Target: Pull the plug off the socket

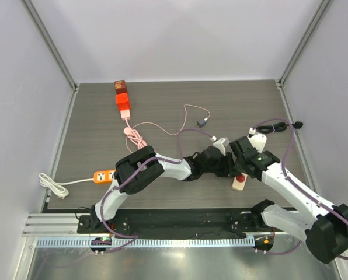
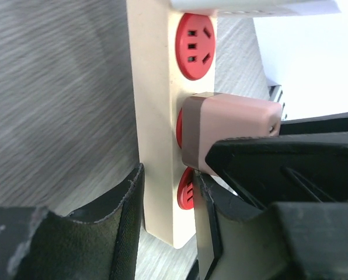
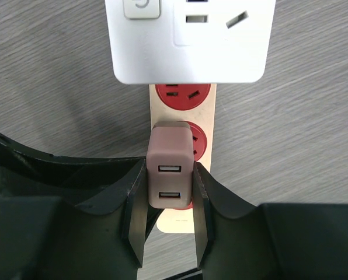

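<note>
The plug is a pink block with two USB ports, seated in the middle red outlet of a cream socket strip. My right gripper is shut on the plug, one finger pressed on each side. In the left wrist view the plug juts sideways from the strip. My left gripper is clamped across the strip's near end, one pad on its back and one on its red face. From above, both grippers meet over the strip.
A white adapter sits at the strip's far end, just beyond the plug. An orange power strip with a white cable lies at the left. Red blocks and a pink cable lie farther back.
</note>
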Robot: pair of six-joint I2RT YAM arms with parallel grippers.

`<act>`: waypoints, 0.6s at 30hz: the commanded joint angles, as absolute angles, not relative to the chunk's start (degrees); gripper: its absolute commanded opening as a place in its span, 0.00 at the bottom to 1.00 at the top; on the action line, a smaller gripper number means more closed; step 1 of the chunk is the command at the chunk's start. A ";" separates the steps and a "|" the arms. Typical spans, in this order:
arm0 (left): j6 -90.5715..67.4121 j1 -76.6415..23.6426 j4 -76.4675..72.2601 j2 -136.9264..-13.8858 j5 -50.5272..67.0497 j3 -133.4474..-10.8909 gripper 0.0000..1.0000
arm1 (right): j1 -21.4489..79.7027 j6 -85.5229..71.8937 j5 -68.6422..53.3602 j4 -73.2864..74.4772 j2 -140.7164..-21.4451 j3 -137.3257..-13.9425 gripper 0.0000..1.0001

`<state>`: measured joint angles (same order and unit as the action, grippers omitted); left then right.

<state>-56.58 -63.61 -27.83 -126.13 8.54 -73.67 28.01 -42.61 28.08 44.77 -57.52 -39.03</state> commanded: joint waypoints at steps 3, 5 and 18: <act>-53.88 -62.32 -15.12 -132.71 0.35 -73.12 0.37 | 29.35 -44.65 24.43 43.59 -51.07 -46.76 0.01; -53.96 -62.31 -14.77 -133.07 0.44 -73.39 0.37 | 29.36 -45.09 22.95 43.94 -50.80 -46.50 0.01; -54.67 -59.68 -35.85 -130.52 14.49 -65.74 0.71 | 29.27 -43.51 25.14 43.68 -50.36 -42.45 0.01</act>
<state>-56.71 -61.84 -37.95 -126.91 14.68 -69.12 28.29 -42.92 26.96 47.83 -52.90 -39.27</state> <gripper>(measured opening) 0.690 0.366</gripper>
